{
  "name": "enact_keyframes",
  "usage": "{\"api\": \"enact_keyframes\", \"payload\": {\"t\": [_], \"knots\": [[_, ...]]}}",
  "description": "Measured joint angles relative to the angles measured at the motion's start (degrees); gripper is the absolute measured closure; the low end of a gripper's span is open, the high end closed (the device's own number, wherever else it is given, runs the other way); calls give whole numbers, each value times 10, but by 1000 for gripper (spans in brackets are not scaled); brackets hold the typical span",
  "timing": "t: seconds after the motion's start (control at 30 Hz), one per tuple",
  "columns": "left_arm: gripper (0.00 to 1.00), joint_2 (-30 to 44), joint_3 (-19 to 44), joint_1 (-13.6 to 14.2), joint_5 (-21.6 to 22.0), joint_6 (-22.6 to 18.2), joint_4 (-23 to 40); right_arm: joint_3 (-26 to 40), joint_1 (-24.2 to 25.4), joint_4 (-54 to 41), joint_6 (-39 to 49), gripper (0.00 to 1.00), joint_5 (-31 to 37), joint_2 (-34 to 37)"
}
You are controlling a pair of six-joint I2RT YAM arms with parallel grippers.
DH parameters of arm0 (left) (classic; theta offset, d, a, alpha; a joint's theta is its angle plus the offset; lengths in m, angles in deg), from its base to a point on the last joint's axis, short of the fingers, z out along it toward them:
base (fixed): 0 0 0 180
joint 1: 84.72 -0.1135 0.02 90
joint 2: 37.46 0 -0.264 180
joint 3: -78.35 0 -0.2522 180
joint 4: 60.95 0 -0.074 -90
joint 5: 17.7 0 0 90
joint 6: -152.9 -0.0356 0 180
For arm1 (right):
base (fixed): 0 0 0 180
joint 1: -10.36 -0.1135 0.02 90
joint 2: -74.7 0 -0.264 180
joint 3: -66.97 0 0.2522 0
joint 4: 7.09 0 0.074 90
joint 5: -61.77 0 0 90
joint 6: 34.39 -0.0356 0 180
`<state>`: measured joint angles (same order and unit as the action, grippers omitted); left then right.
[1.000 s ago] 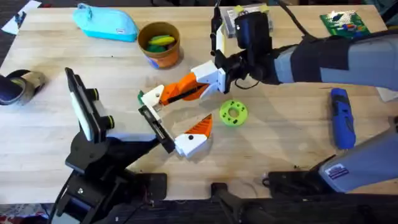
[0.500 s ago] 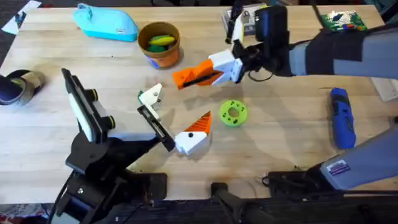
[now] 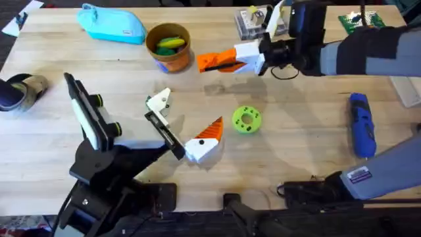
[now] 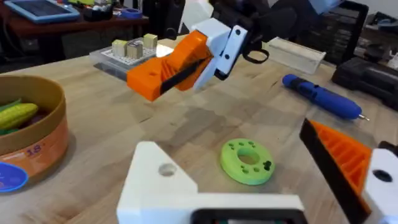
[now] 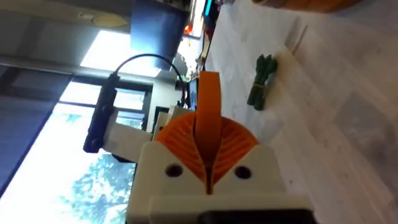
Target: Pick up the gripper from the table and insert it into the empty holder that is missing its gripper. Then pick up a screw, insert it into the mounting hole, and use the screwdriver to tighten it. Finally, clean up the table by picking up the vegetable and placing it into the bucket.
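1. Overhead view: the right arm reaches along the far edge of the surface (image 3: 309,151). Its right hand (image 3: 202,62) hangs just beside the bucket (image 3: 169,58) and points toward it.
2. The bucket stands near the far edge, left of the middle, with yellow and green pieces (image 3: 168,44) inside.
3. The left hand (image 3: 191,109) sits near the middle of the surface and is spread wide with nothing between its sides. A bare white holder (image 3: 158,102) forms one side.
4. The wedge-shaped gripper piece (image 3: 205,139) is at the other side, toward the near edge, touching the end of the hand's black bar. I cannot tell from above whether it is seated there or only lying against it.
5. A green disc (image 3: 247,120) lies just beside the wedge's orange tip. The screwdriver (image 3: 360,125) lies well apart, near the right edge.
6. A light-blue pouch (image 3: 112,24) lies at the far left corner. A clear parts box (image 3: 253,20) is partly hidden behind the right arm.
7. Left wrist view adds detail: the holder (image 4: 161,183) shows a round hole, the wedge (image 4: 342,155) stands opposite it, and the disc (image 4: 247,163) lies between them.
8. The same view shows the right hand (image 4: 140,84) raised clear of the surface, with the box (image 4: 127,53) and screwdriver (image 4: 320,102) beyond.
9. Right wrist view shows the right hand (image 5: 207,84) with its orange ribbed pads (image 5: 233,140) closed on another orange piece. A small green bundle (image 5: 261,81) lies on the surface beyond.
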<state>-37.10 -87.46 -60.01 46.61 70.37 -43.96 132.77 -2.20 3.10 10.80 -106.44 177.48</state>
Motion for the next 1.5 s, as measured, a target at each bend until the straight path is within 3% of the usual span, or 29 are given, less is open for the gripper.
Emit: {"api": "enact_keyframes", "payload": {"t": [0.27,0.47,0.63,0.73,0.9,1.07,1.5], "knots": [[6,0,0,0,0,0,0,-1,2,-11,-11,989,12,-11],[6,0,0,0,0,0,0,-2,-1,-187,26,989,-13,-96],[6,0,0,0,0,0,0,-1,-23,-395,134,990,-24,-140],[6,0,0,0,0,0,0,-2,-50,-447,194,988,-25,-137],[6,0,0,0,0,0,0,-2,-106,-416,234,988,-24,-118],[6,0,0,0,0,0,0,-3,-157,-337,209,987,-26,-94],[6,0,0,0,2,0,0,-4,-163,-179,54,988,-29,-56]]}}
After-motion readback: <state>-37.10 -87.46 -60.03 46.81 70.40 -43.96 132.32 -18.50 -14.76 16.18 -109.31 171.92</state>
